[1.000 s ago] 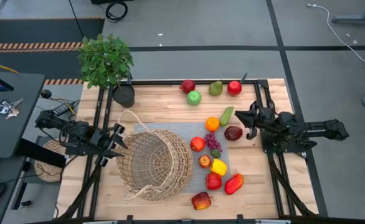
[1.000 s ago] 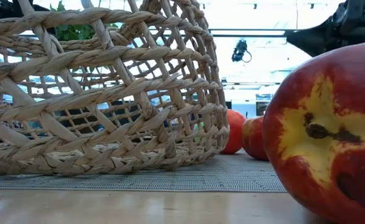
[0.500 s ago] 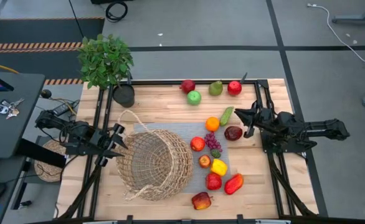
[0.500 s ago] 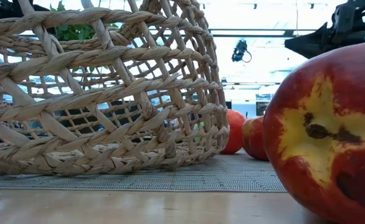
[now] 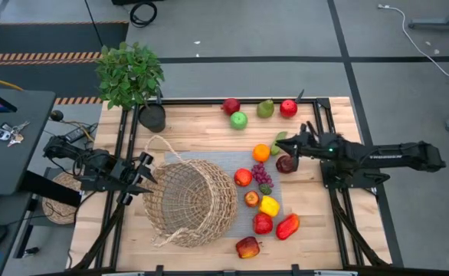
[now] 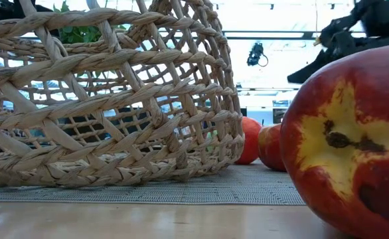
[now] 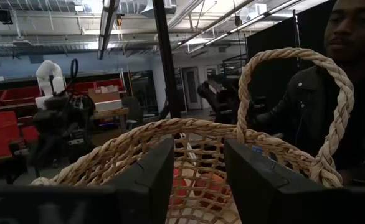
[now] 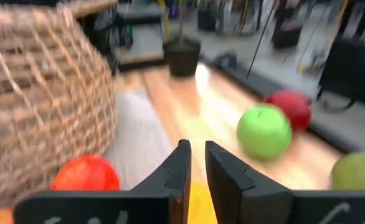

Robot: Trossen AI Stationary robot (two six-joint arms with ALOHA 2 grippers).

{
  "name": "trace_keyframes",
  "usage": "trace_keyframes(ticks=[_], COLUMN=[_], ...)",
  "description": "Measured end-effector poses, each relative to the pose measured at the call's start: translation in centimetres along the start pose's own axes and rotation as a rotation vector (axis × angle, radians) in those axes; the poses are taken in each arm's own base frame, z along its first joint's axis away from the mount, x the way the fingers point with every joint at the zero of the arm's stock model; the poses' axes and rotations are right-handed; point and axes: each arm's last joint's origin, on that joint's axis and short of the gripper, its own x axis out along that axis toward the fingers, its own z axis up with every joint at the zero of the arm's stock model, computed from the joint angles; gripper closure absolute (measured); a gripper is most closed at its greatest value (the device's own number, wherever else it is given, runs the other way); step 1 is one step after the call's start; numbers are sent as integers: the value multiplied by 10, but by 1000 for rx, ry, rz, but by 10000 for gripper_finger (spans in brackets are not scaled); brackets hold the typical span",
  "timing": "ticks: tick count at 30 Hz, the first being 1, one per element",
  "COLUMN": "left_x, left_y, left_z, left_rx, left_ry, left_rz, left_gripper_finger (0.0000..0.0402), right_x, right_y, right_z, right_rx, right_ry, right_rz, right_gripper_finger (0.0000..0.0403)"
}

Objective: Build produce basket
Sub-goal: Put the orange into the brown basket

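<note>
- Pinching nearly together with nothing between them, the right gripper's [image 5: 292, 142] fingers [image 8: 177, 171] hover over the mat's far right corner.
- Just below them lie a dark red fruit [image 5: 286, 163], a green vegetable [image 5: 278, 142] and an orange [image 5: 261, 152].
- Farther ahead of those fingers sit a green apple [image 8: 265, 131] and a red fruit [image 8: 289, 107]; the potted plant [image 5: 131, 77] stands beyond.
- The left gripper [image 5: 147, 175] holds its fingers [image 7: 146, 180] half spread by the basket [image 5: 190, 202] rim, both fingers on the same side of it.
- The basket stands upright on the mat [image 5: 226, 162], handle [image 7: 294, 99] looping above the left fingers.
- More produce [image 5: 264, 208] lies beside the basket, away from the left fingers.
- A person [image 7: 332, 93] sits beyond the basket in the left wrist view.
</note>
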Motion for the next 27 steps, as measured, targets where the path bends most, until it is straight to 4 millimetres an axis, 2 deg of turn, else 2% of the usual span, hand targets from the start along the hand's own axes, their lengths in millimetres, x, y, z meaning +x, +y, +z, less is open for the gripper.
trace_keyframes(ticks=[3,6,19,27], left_x=[0,0,0,0], left_y=[0,0,0,0], left_z=[0,0,0,0], left_rx=[0,0,0,0], left_ry=[0,0,0,0], left_rz=[0,0,0,0], left_gripper_finger=[257,256,252,255], right_x=[10,20,65,89], right_y=[0,1,10,14], right_z=[-1,1,18,17], right_rx=[-5,-18,-72,-132], right_ry=[103,173,471,588], right_rz=[-4,-4,20,26], right_gripper_finger=[319,276,17,20])
